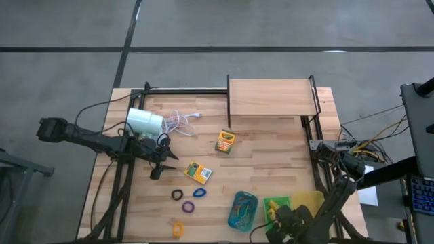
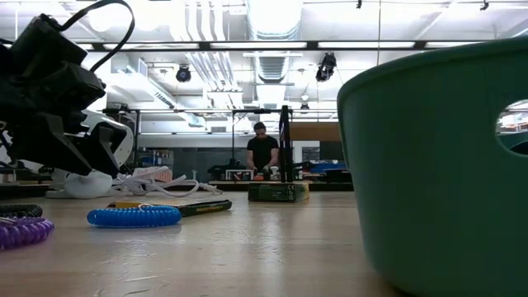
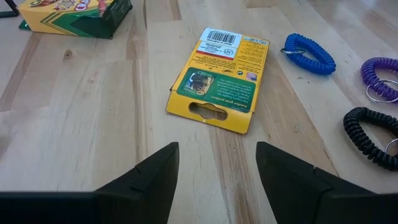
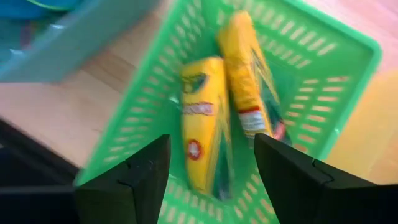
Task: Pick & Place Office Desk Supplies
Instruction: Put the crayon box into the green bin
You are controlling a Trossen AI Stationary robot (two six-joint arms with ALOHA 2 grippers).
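My left gripper (image 3: 217, 168) stands open low over the table's left middle (image 1: 159, 163), with a yellow-and-green crayon box (image 3: 219, 78) lying flat just ahead of it (image 1: 198, 173). A second crayon box (image 1: 225, 141) lies farther back. Blue (image 3: 310, 55), purple (image 3: 379, 74) and black (image 3: 370, 134) coil loops lie on the wood nearby, and an orange loop (image 1: 178, 228) lies near the front edge. My right gripper (image 4: 211, 146) hangs open above the green tray (image 1: 277, 203), touching nothing. Two crayon boxes (image 4: 202, 134) (image 4: 249, 81) lie side by side on the tray's floor.
A teal tray (image 1: 242, 210) holding small items sits left of the green tray, and a yellow tray (image 1: 310, 200) sits to its right. A white lamp (image 1: 144, 122) with its cord (image 1: 182, 122) lies at the back left. A wooden shelf (image 1: 271, 98) stands at the back right. A person (image 2: 262, 153) stands far off.
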